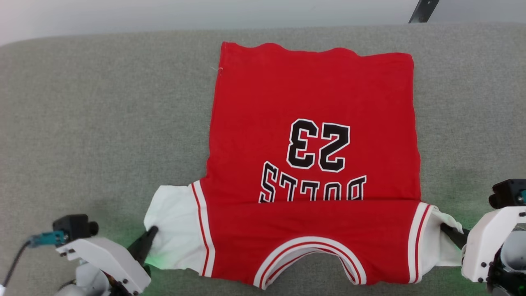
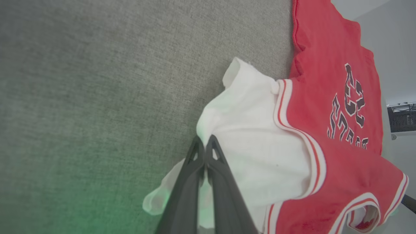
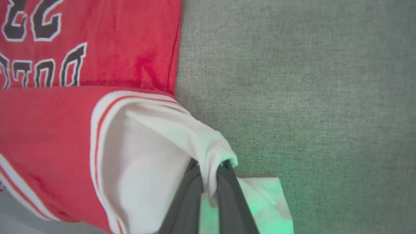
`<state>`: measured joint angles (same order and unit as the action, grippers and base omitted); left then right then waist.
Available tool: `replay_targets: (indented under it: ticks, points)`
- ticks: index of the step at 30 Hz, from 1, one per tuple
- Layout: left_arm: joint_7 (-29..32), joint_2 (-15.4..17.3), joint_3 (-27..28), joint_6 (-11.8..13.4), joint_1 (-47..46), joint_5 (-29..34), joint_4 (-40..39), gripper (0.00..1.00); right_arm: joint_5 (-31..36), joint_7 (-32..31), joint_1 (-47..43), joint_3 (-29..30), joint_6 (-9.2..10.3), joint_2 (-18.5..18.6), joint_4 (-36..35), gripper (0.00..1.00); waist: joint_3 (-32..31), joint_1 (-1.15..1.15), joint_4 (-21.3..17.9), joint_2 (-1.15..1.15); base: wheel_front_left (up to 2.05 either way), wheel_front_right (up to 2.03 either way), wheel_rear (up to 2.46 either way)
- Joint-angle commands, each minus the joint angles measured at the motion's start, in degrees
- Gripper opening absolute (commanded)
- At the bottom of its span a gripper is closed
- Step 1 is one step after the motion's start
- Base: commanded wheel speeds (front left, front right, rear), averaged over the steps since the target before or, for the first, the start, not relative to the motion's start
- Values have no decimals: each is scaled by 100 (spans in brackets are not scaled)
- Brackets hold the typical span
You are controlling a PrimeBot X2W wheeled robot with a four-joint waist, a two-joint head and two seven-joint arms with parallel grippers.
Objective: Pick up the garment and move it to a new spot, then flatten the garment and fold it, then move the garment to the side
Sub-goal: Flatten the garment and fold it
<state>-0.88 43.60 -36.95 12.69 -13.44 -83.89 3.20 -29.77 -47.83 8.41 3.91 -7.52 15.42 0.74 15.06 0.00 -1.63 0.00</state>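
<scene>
The garment (image 1: 312, 107), a small red jersey with white sleeves and upside-down "BULLS 23" lettering, lies spread on the grey table (image 1: 82, 115), its collar end folded over toward me. My left gripper (image 1: 152, 231) is shut on the white left sleeve (image 2: 253, 130), its dark fingers (image 2: 208, 162) pinched together in the cloth. At the lower right, my right gripper (image 1: 446, 228) is shut on the white right sleeve (image 3: 146, 152), cloth bunched between its fingers (image 3: 224, 188). Both sleeves are held slightly off the surface.
Grey fabric covers the table (image 3: 308, 81), with open room left and right of the jersey. The table's far edge meets a pale wall (image 1: 164, 16), where a dark bar (image 1: 423, 10) leans at the top right. Green light glows near both grippers.
</scene>
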Motion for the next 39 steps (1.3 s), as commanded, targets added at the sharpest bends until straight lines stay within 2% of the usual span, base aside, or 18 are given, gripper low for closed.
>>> replay_targets:
  ticks: [1,5,10,15,16,17,18,24,31,35,39]
  points:
    - [-78,-81,-25,11,24,54,87,0,54,104,52,-104,6,65,163,0,63,0,5,0,0,0,0]
    - [-206,-251,-151,72,-24,237,397,0,114,444,146,-347,7,140,540,0,165,0,32,0,0,0,0]
    - [-278,-518,-222,-39,-75,247,688,0,140,763,286,-605,9,128,975,0,227,0,43,0,0,0,0]
    - [-284,-602,-242,-95,-103,259,825,0,165,914,397,-769,11,200,1177,0,227,0,40,0,0,0,0]
    - [-282,-620,-248,-98,-117,260,841,0,195,970,427,-826,12,231,1194,20,222,0,39,0,0,0,0]
    - [-290,-638,-248,-110,-131,259,850,0,210,1027,455,-890,12,271,1192,85,215,0,39,0,0,0,0]
    - [-287,-650,-245,-108,-142,262,851,0,217,1063,476,-955,12,312,1172,100,205,0,38,0,0,0,0]
    - [-323,-669,-260,-89,-125,298,693,0,-113,973,762,-803,7,683,524,100,193,0,40,0,0,0,0]
    - [-308,-637,-256,-60,-264,383,329,0,-330,128,1699,-224,6,964,-98,100,428,0,214,0,0,0,0]
    - [-277,-632,-273,-57,-448,486,170,0,-121,-67,2678,-48,6,852,194,100,665,0,404,0,0,0,0]
    - [-161,-673,-339,-91,-698,592,61,0,414,-85,3730,-318,6,768,1047,100,1004,0,646,0,0,0,0]
